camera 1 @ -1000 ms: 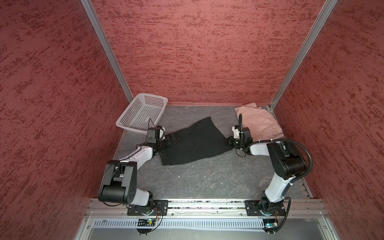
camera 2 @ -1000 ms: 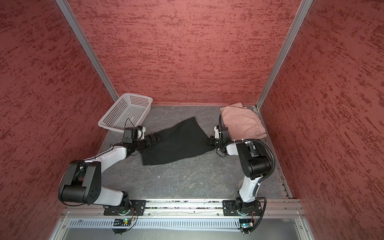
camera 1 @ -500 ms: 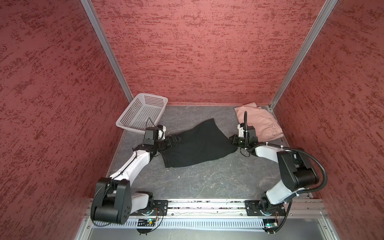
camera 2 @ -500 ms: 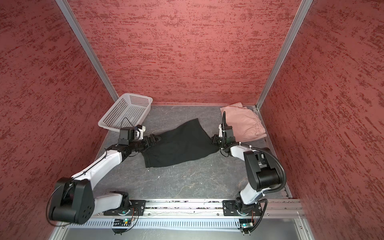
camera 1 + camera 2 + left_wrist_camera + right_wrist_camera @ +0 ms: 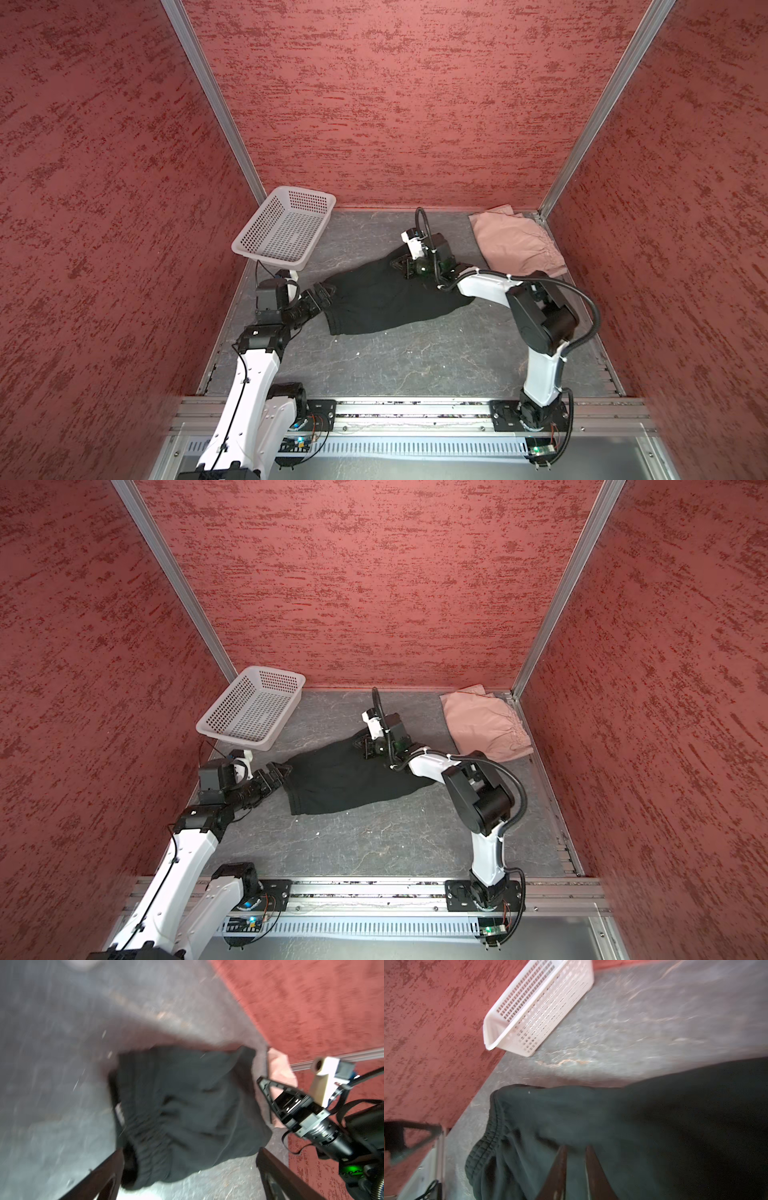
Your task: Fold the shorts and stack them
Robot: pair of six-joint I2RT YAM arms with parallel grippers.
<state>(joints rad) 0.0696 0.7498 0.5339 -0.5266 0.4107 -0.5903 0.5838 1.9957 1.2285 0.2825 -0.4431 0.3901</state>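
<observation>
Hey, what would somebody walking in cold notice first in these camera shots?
Probably the black shorts spread in the middle, with the left gripper, jaws wide, at the waistband end and the right gripper at the far corner. Then the pink shorts lying in the back right corner, and the white basket at back left.

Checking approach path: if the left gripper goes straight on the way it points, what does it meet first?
The black shorts: their waistband end lies just ahead of the left gripper, in line with its open jaws. Whether they already touch is unclear.
</observation>
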